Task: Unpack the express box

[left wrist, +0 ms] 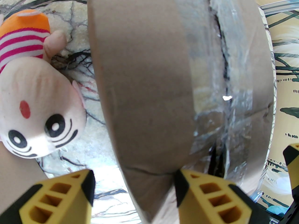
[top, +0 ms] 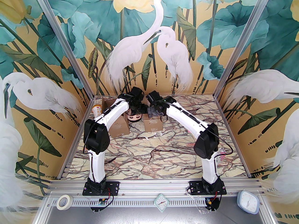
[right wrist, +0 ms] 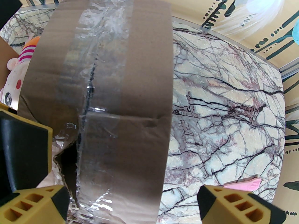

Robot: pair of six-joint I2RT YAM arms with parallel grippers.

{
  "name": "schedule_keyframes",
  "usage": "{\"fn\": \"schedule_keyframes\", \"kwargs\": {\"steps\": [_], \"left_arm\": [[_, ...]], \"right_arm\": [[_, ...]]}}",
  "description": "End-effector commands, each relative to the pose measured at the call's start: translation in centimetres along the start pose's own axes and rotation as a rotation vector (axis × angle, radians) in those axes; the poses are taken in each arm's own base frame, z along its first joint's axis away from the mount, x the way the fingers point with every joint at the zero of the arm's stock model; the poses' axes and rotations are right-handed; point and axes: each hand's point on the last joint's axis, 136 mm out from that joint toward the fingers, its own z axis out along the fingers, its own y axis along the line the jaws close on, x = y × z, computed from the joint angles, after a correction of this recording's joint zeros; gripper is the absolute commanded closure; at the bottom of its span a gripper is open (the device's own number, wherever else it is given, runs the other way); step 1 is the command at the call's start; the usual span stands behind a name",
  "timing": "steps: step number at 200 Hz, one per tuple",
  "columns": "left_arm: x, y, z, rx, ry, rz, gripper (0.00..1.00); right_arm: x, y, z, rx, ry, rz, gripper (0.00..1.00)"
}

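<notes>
Sitting mid-table [top: 149, 153], box [top: 153, 125], tape torn along seam. Hovering at its 12 o'clock, right gripper [right wrist: 133, 195], fingers gaping wide; at 11, left gripper [left wrist: 133, 178], fingers apart, clamping nothing. Lying at 9, doll [top: 135, 118].

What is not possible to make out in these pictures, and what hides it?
Inside of the taped box: right wrist view, flaps and tape cover it.
Plush doll: top view, mostly under the left arm.
Pink object: right wrist view, partly behind the right gripper.
Cup label: top view, too small.
</notes>
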Motion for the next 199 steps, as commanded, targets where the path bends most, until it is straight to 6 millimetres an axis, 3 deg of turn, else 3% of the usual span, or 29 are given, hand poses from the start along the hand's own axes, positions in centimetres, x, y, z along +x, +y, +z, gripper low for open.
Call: {"fn": "schedule_keyframes", "kwargs": {"steps": [1,17,36,61,100,114,140,199], "left_arm": [[0.5,-1.1,-0.9,0.029,0.012,0.003,0.36],[-0.6,-1.9,-3.3,0.017,-0.045,0.008,0.34],[-1.6,-3.4,-5.9,0.013,-0.102,0.013,0.33],[-1.6,-5.1,-7.3,-0.01,-0.107,0.006,0.33],[0.2,-5.6,-5.6,-0.049,-0.032,-0.072,0.35],[0.9,-5.5,-4.7,-0.067,0.0,-0.089,0.37],[1.9,-5.3,-3.6,-0.091,0.036,-0.109,0.38],[3.0,-4.5,-2.2,-0.123,0.083,-0.136,0.42]], "right_arm": [[-1.8,0.1,-2.8,-0.121,-0.15,0.095,0.02],[-2.5,-0.7,-4.2,-0.18,-0.176,0.164,0.04],[-2.2,-1.6,-4.4,-0.193,-0.155,0.199,0.07],[-2.3,-2.2,-4.5,-0.203,-0.165,0.228,0.11],[-2.5,-3.4,-3.5,-0.239,-0.16,0.283,0.17],[-2.5,-3.3,-2.9,-0.271,-0.143,0.29,0.24],[-2.6,-2.8,-2.1,-0.32,-0.122,0.281,0.27],[-0.5,-1.8,1.7,-0.333,-0.01,0.273,0.33]]}}
